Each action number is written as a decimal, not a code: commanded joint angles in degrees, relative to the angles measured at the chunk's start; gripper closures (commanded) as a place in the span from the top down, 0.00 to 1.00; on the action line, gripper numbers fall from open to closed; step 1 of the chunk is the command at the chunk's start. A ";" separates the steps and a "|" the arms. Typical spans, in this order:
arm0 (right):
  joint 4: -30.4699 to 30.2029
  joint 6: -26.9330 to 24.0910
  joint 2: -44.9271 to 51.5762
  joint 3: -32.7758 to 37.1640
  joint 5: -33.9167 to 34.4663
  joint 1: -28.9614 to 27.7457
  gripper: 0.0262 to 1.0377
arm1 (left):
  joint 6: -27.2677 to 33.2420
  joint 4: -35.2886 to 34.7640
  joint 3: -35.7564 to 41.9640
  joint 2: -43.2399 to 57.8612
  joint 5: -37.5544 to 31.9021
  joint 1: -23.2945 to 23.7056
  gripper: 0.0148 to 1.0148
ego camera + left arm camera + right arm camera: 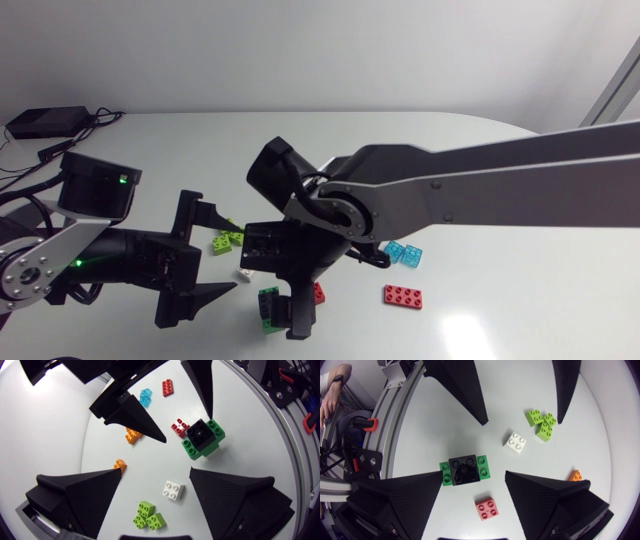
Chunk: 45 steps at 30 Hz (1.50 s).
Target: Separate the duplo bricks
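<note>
Head view: the left gripper (205, 262) gapes open near lime bricks (227, 241); the right arm (470, 180) hangs over the stack (267, 300). Left wrist view: the stack, black on green, stands ahead of that gripper, with a white brick (172, 489) between its tips. Right wrist view: the right gripper (474, 477) is open, the stack between its tips but not clamped; a red brick (486, 508) lies just beside.
</note>
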 commanded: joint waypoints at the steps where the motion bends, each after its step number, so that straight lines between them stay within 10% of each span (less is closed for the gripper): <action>1: -0.36 0.37 0.19 -1.00 -0.17 0.91 0.84 | 1.68 -0.32 -2.00 -1.18 -0.16 0.83 0.93; 18: -0.18 0.10 3.35 -1.70 -0.78 1.97 0.68 | -0.60 -0.94 -2.53 -3.46 0.98 1.71 0.93; 27: -0.10 0.28 3.26 -2.14 -0.52 1.88 0.15 | -1.75 -2.43 -2.00 -4.61 1.51 0.92 0.93; 45: -3.70 12.93 2.73 7.70 -10.54 -11.65 0.14 | -13.61 8.82 -5.60 -8.56 1.16 -1.02 0.93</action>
